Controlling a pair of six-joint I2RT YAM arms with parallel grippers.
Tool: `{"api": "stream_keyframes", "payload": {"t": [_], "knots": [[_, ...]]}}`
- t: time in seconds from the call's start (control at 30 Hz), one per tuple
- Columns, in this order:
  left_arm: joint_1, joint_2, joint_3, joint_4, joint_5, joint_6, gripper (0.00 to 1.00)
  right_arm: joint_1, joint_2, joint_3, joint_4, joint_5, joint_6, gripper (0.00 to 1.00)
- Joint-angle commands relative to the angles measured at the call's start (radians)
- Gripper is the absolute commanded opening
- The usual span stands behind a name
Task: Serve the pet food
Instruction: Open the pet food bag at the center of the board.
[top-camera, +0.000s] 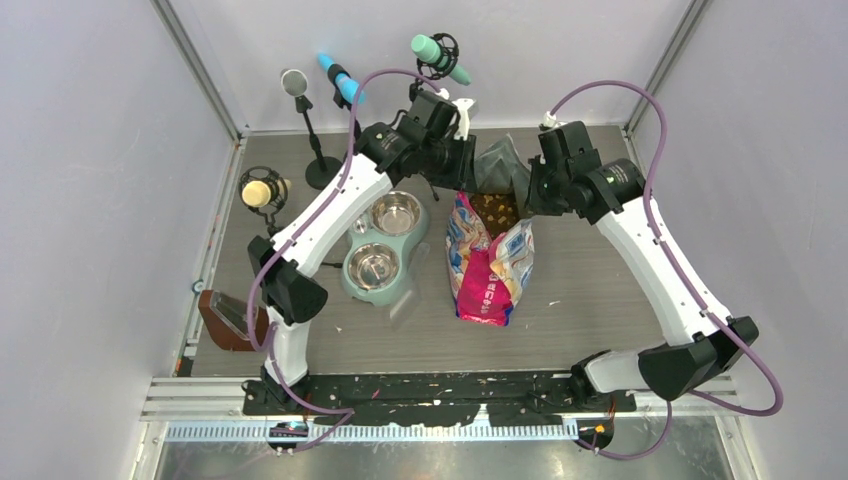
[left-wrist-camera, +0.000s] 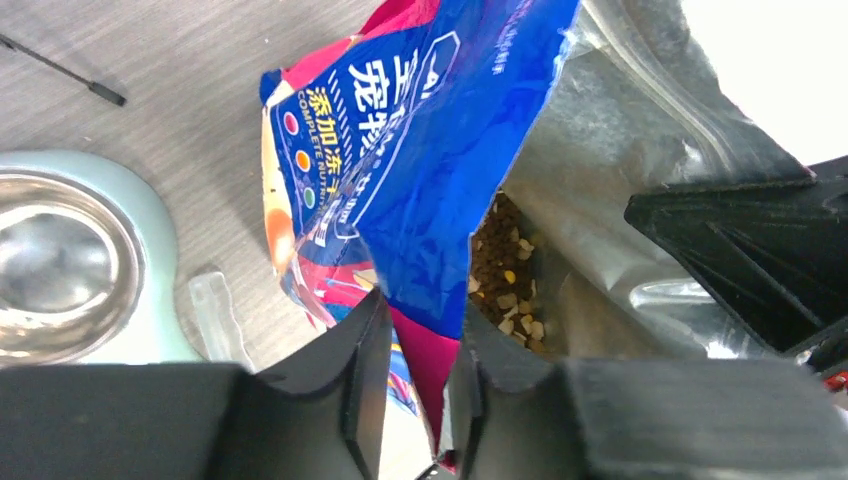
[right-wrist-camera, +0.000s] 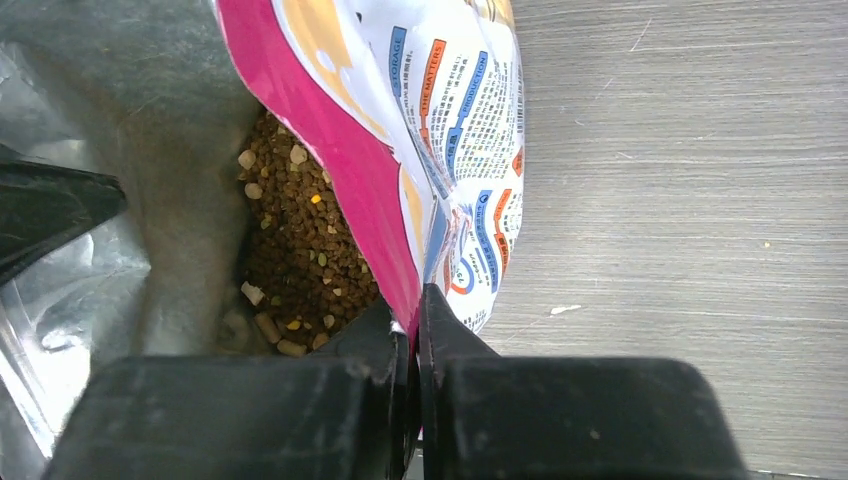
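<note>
Open bag (top-camera: 490, 270): right gripper (right-wrist-camera: 415, 300) clenched on pink rim; left gripper (left-wrist-camera: 420, 310) astride blue rim, grip unclear. pet food (right-wrist-camera: 300, 250) exposed between. feeder (top-camera: 352, 287) close left; bare table (top-camera: 600, 300) right.

The bag (top-camera: 490, 262) is standing with its mouth open upward, kibble (top-camera: 493, 208) showing. The left gripper (left-wrist-camera: 420, 345) and right gripper (right-wrist-camera: 415, 320) are occupying opposite rims, narrowing entry. The feeder (top-camera: 380, 250) is crowding the bag's left side. The table (top-camera: 600, 290) right of the bag is offering passage. Microphone stands (top-camera: 321, 170) are obstructing the far-left corner.
</note>
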Motion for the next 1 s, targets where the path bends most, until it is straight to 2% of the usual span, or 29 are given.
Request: {"api": "stream_keyframes", "payload": {"t": [0.0, 0.1, 0.33, 0.47, 0.67, 0.8, 0.9, 0.97], "knots": [[0.001, -0.034, 0.058, -0.019, -0.023, -0.001, 0.17, -0.021, -0.047, 0.021, 0.025, 0.039, 0.017, 0.05], [0.001, -0.051, 0.057, 0.001, -0.004, -0.02, 0.0, -0.052, -0.045, 0.042, 0.051, 0.042, -0.01, 0.05], [0.001, -0.043, 0.052, 0.157, 0.126, -0.12, 0.0, -0.134, 0.002, 0.113, 0.166, 0.007, -0.097, 0.05], [0.002, -0.04, -0.018, 0.383, 0.213, -0.204, 0.0, -0.182, 0.028, 0.147, 0.225, -0.004, -0.129, 0.05], [0.002, 0.075, 0.091, 0.532, 0.307, -0.301, 0.0, -0.27, 0.066, 0.201, 0.277, -0.024, -0.203, 0.05], [0.001, 0.099, 0.063, 0.662, 0.315, -0.339, 0.0, -0.333, 0.09, 0.224, 0.305, -0.048, -0.26, 0.05], [0.002, 0.113, 0.077, 0.673, 0.298, -0.336, 0.0, -0.365, 0.104, 0.241, 0.322, -0.086, -0.299, 0.05], [0.002, 0.119, 0.106, 0.625, 0.284, -0.322, 0.0, -0.376, 0.115, 0.253, 0.335, -0.13, -0.314, 0.05]]}}
